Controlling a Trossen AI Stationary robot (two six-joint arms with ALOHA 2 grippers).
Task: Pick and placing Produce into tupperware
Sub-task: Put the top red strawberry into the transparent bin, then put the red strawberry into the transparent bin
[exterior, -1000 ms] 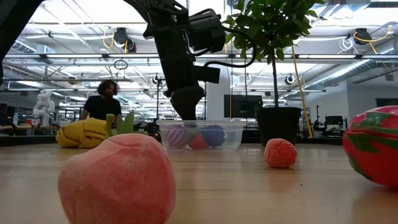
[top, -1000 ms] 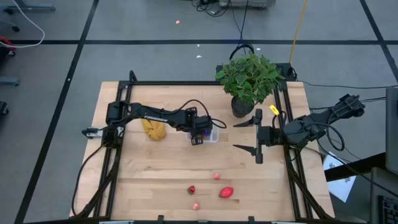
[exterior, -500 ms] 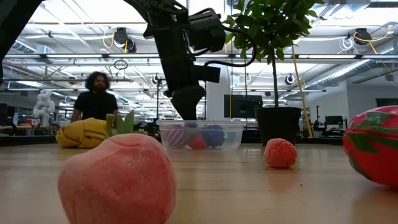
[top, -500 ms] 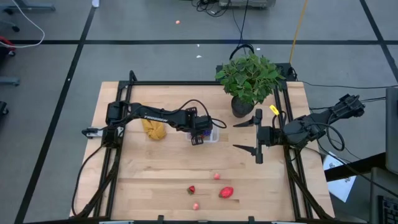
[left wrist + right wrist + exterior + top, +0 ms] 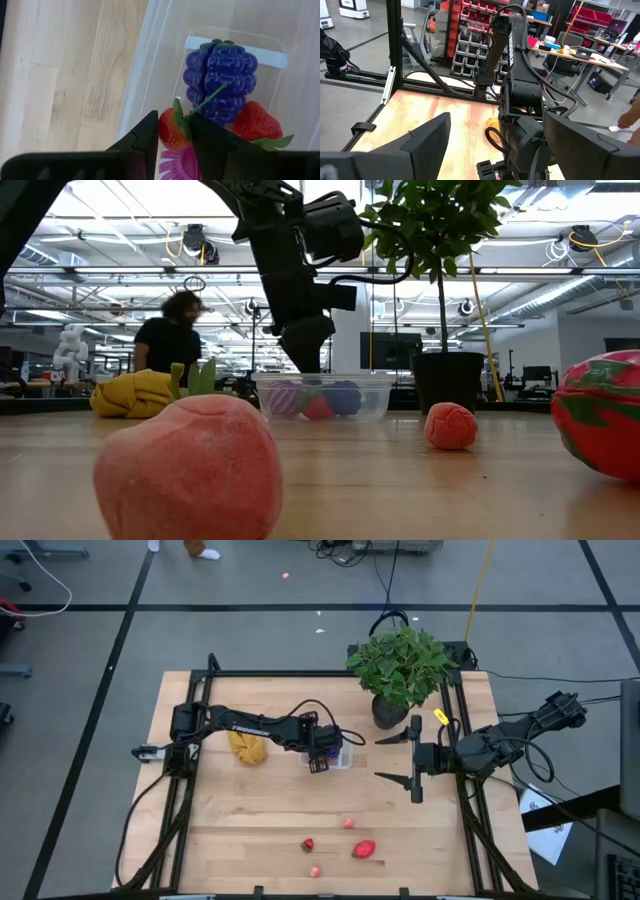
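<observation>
1. Left gripper is held over the tupperware, fingers clamped on a strawberry.
2. Right gripper is parked at the table's right, fingers spread apart.
3. Four produce pieces are left near the front edge.

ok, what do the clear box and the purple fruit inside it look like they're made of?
The shallow clear rectangular box looks like thin glossy plastic: the wood grain shows through its walls, and its rim catches light. The purple lobed berry-like fruit looks like moulded hard plastic, probably a toy, with smooth shiny lobes and a seam down the middle. The left end effector grips a small red strawberry above it.
</observation>
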